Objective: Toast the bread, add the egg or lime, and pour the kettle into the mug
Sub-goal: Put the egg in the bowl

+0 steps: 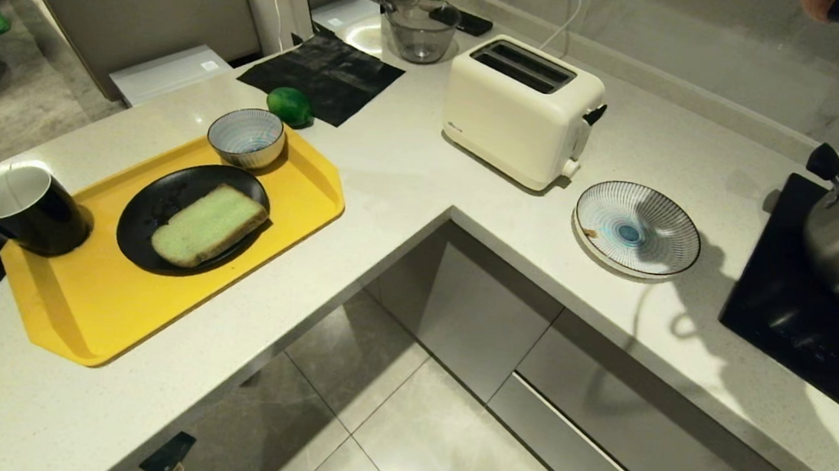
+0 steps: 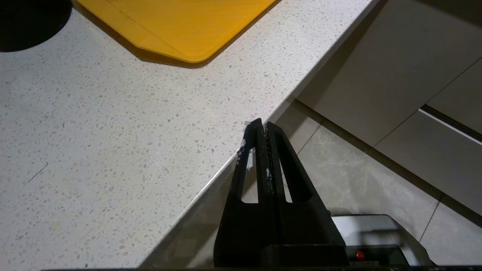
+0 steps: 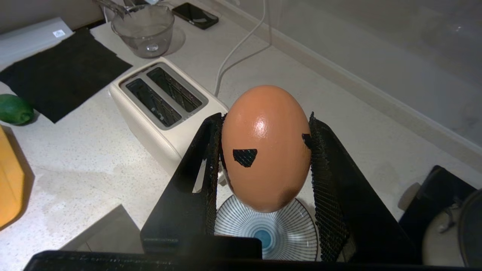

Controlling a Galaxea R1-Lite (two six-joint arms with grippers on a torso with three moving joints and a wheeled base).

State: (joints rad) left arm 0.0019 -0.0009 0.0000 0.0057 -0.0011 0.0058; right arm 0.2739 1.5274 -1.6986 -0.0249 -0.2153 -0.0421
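The egg (image 3: 266,148) is gripped upright in the right gripper (image 3: 263,158) jaws, held high, short of the striped plate (image 3: 269,233); the left gripper (image 2: 261,130) jaws are closed on nothing at the tabletop (image 2: 113,131) edge.

One egg (image 3: 265,148), one lime (image 1: 289,106), one bread slice (image 1: 209,224), one mug (image 1: 29,208), one toaster (image 1: 522,109), two striped dishes: a bowl (image 1: 246,136) and a plate (image 1: 637,229).

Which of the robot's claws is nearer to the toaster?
The right claw, gripping the egg high up, short of the striped plate beside the toaster. The left claw hangs shut by the counter's edge, past the yellow tray.
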